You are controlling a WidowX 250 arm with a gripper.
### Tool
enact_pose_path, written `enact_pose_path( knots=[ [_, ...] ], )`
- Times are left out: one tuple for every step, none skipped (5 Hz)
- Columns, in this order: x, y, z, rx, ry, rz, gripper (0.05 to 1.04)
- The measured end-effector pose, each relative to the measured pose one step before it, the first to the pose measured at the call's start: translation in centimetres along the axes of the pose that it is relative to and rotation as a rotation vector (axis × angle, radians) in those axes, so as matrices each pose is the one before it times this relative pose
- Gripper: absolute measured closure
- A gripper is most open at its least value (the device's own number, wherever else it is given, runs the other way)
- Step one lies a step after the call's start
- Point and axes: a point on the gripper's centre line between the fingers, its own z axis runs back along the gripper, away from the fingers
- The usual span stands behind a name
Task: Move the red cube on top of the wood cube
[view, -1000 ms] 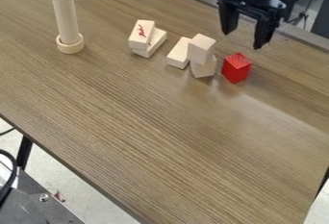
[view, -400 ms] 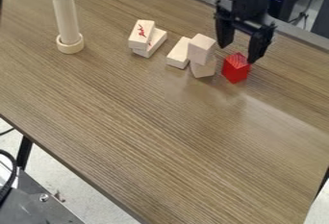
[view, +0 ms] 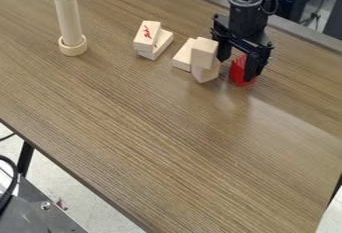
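Nearest me on the table (view: 153, 142), over at the right, stands the red cube (view: 237, 72), upright on the wood and partly covered. The gripper (view: 236, 68) hangs down over it with its fingers well apart, one in front of the cube's right side, the other between it and the wood stack; I don't read that as a grip. Just left stands the stack's lower block (view: 206, 73), and on it the upper block (view: 204, 48); I take the red cube for my target. My worry is the left finger: so close to the stack, it could knock the upper block off if I close or lift carelessly. A lopsided squeeze could also twist the cube. The right finger hides part of the cube, and I can't tell whether either finger touches it, or whether the left one brushes the stack. Farther back lie a flat block (view: 184, 56) partly behind the stack, two piled blocks (view: 147, 36) and, far left, a peg (view: 69, 17) in a ring (view: 73, 50).
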Motion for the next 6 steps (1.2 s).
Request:
enact_pose_path(
  knots=[
    [-0.497,-0.542,-0.489,0.0071,0.0045,-0.0090,0.115],
    [0.019,0.072,-0.053,-0.0019,-0.0054,0.0245,0.388],
    [-0.074,0.393,0.030,-0.0022,0.0001,0.0303,0.541],
    [0.151,0.273,0.082,-0.0089,0.0051,0.0196,0.541],
    [0.462,0.439,0.662,-0.0221,-0.0018,0.0300,0.541],
    [-0.050,0.086,0.708,-0.0488,0.0192,0.0264,0.541]
  ],
)
